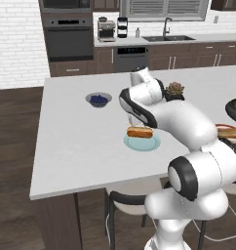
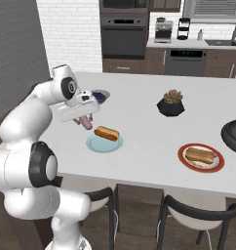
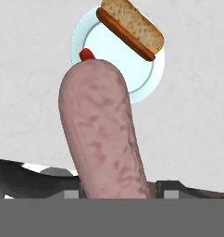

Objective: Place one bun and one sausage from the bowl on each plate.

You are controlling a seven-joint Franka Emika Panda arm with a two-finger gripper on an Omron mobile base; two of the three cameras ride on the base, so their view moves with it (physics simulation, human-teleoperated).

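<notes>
**Sausage in tool, above blue plate**

Sausage (image 3: 104,134) gripped in my tool (image 2: 86,117), hanging over the bench (image 2: 139,146) beside the blue plate (image 2: 98,144). Bun (image 2: 107,133) lies on that plate. Second bun (image 2: 200,155) on red-rimmed plate (image 2: 188,163). Bowl (image 2: 233,135) at right.

A small grey bowl of dark blue berries (image 1: 98,100) sits on the pale grey island counter (image 1: 71,146), toward 10 o'clock of its middle in the left base view, and a black faceted pot with a reddish-green succulent (image 2: 171,103) stands at 12 o'clock in the right base view. Against the white brick back wall are a dark built-in oven (image 1: 69,40), a silver coffee machine (image 1: 106,30), a black dishwasher (image 1: 131,58) and a sink with a dark faucet (image 1: 167,32). Dark-backed stools with white seats (image 2: 195,219) stand along the counter's near edge at 6 o'clock.
</notes>
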